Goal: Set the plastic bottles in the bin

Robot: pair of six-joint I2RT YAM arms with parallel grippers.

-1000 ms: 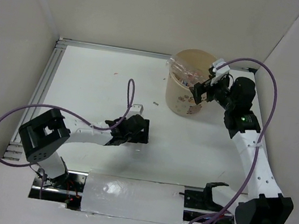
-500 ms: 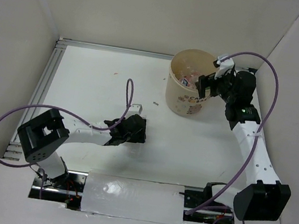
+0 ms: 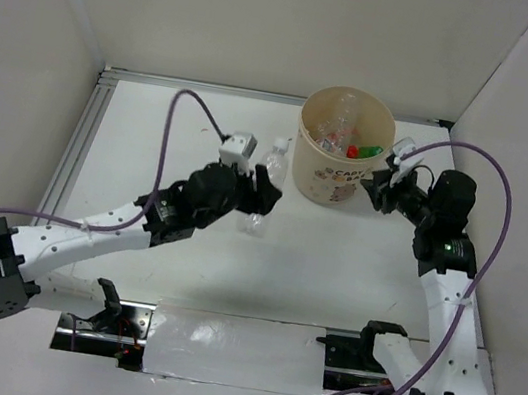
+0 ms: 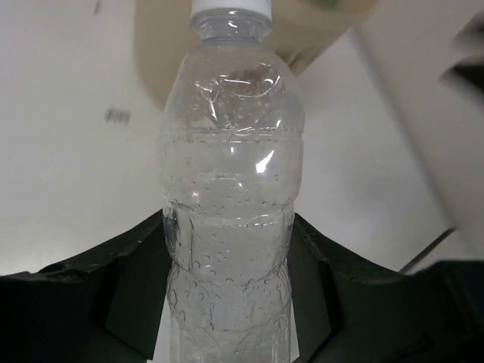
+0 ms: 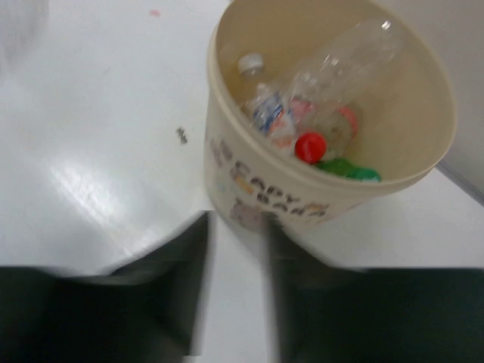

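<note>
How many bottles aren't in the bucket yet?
1. The left gripper holds a clear bottle just left of the bin. Other bottles lie inside, some maybe hidden.

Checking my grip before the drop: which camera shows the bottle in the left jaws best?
Left wrist view: the clear bottle fills the frame, pinched between the jaws of the left gripper. The top view shows it small, partly hidden by the arm. The right wrist view shows the bin, nothing clear of the bottle.
</note>
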